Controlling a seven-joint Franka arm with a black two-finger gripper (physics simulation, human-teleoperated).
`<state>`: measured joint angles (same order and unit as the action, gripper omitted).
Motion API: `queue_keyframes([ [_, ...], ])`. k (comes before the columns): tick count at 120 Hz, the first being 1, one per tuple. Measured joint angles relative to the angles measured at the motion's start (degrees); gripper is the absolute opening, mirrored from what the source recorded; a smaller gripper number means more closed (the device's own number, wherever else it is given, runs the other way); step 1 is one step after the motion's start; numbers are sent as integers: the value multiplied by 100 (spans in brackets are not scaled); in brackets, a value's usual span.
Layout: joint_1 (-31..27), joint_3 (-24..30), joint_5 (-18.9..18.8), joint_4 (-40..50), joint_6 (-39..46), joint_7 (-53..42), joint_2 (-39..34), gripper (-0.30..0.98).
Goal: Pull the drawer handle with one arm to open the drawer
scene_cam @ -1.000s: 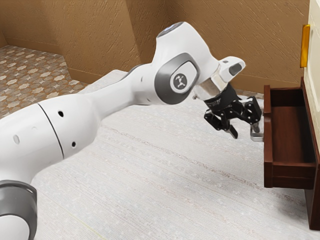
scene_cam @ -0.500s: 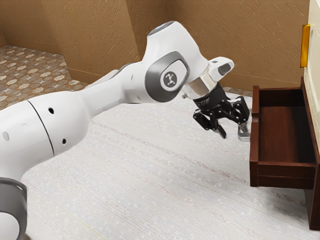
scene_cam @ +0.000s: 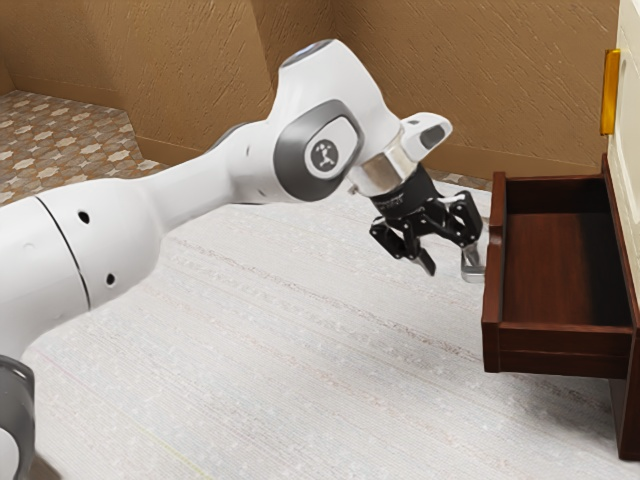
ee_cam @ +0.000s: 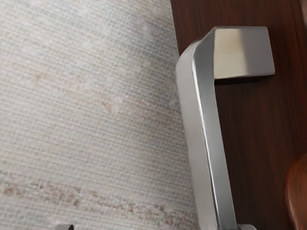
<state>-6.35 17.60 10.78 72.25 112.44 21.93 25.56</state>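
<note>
My gripper [scene_cam: 449,264] stands open in the exterior view, at the front of the brown drawer [scene_cam: 555,353]. One finger is at the silver handle [scene_cam: 472,277], on the drawer side of its bar, and the other hangs apart toward the exterior view's left. The drawer is pulled partway out of its cabinet, its inside bare. In the wrist view the handle [ee_cam: 204,129] runs along the drawer front [ee_cam: 259,120]; the tips of my gripper [ee_cam: 156,227] just show, one beside the bar and one well away from it.
The cabinet [scene_cam: 622,400] and a pale wall with a yellow strip [scene_cam: 610,92] stand at the exterior view's right. A pale textured surface [scene_cam: 300,370] lies under the arm. Brown walls [scene_cam: 200,70] rise behind, beside a patterned tile floor [scene_cam: 60,140].
The drawer has slid farther out, toward the exterior view's left. My arm and gripper have moved the same way with the handle, the fingers still spread.
</note>
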Motion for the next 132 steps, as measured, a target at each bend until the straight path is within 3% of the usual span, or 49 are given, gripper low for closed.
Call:
queue_keyframes([
  [132,-521,-22,-34,594,-270,0,-501,41],
])
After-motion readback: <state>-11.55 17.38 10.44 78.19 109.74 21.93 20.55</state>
